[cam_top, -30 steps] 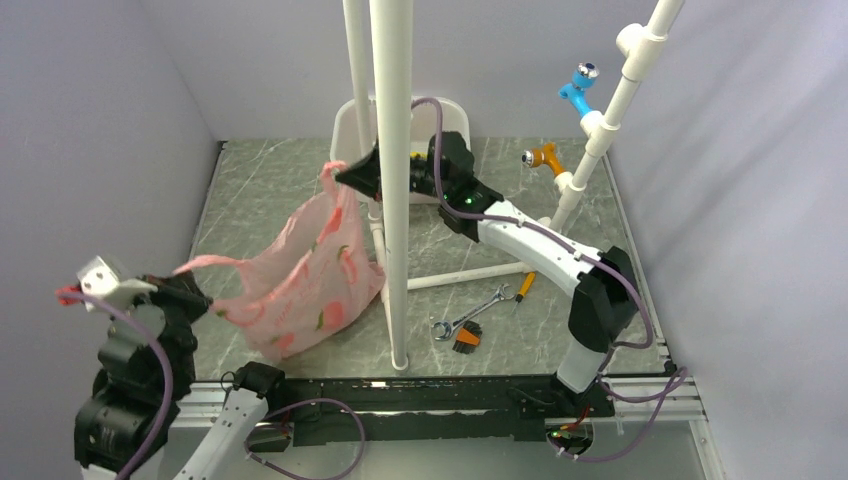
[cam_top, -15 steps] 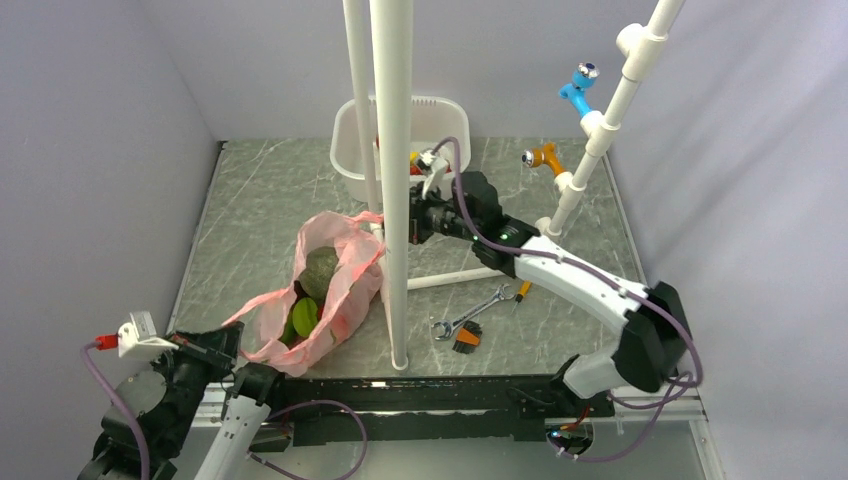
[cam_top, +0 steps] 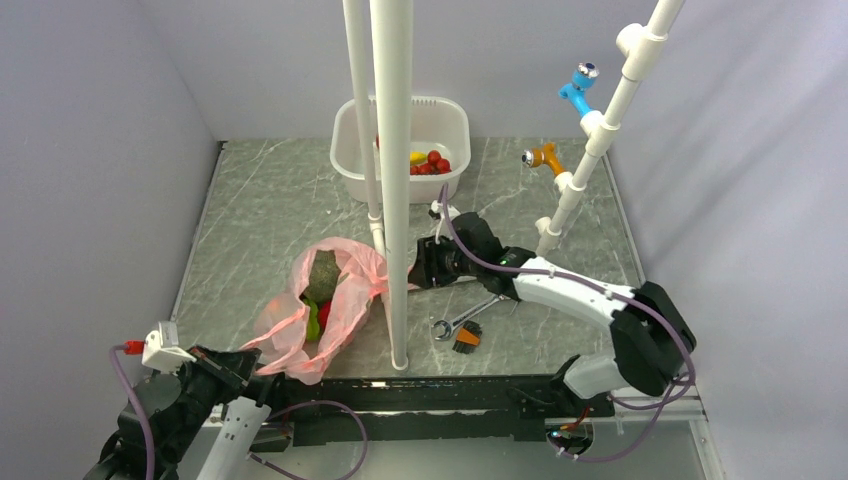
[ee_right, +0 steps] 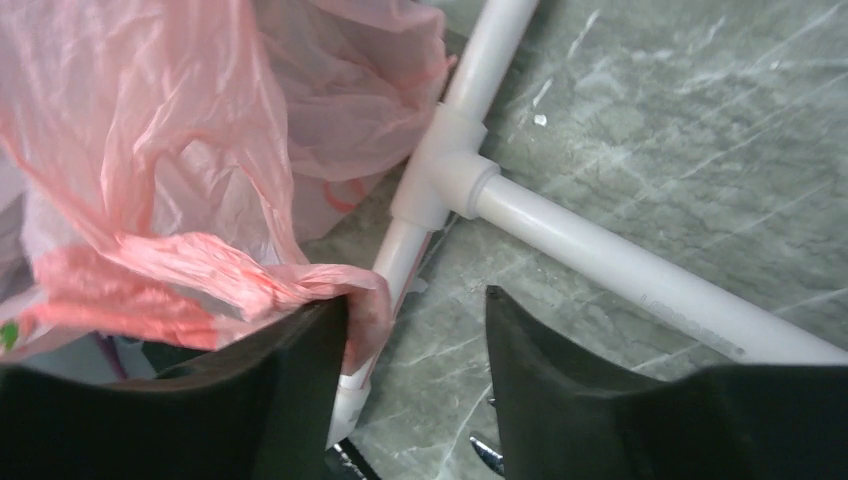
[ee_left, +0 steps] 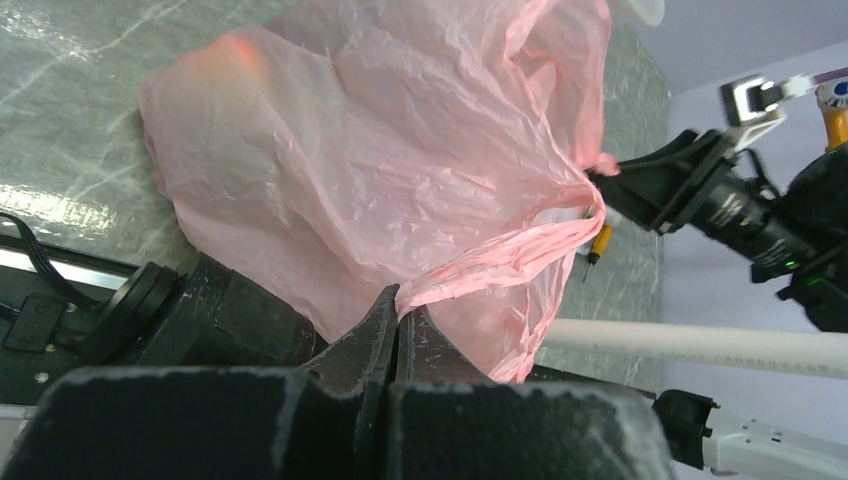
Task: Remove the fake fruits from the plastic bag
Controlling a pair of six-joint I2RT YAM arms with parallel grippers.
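Bag (cam_top: pixel 300 335) slumped on surface (cam_top: pixel 260 210) by pole (cam_top: pixel 392 200), fruits (cam_top: pixel 320 275) inside. Left end effector (ee_left: pixel 395 310) pinches a handle (ee_left: pixel 500 265); right end effector (ee_right: pixel 415 310) open, film draped against it. Judged thin, limp, slippery: grip handles, not film

place: likely a lab test cell | cues: plain walls (cam_top: pixel 100 120), pipe frame (cam_top: pixel 392 150), marbled tabletop (cam_top: pixel 270 210)

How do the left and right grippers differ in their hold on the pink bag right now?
The left gripper is shut, pinching a handle of the plastic bag; the right gripper has its jaws apart, with a strip of the bag only draped over one finger. The left gripper sits at the near left edge of the table; the right gripper reaches mid-table beside the white pipe stand. Both touch the bag.
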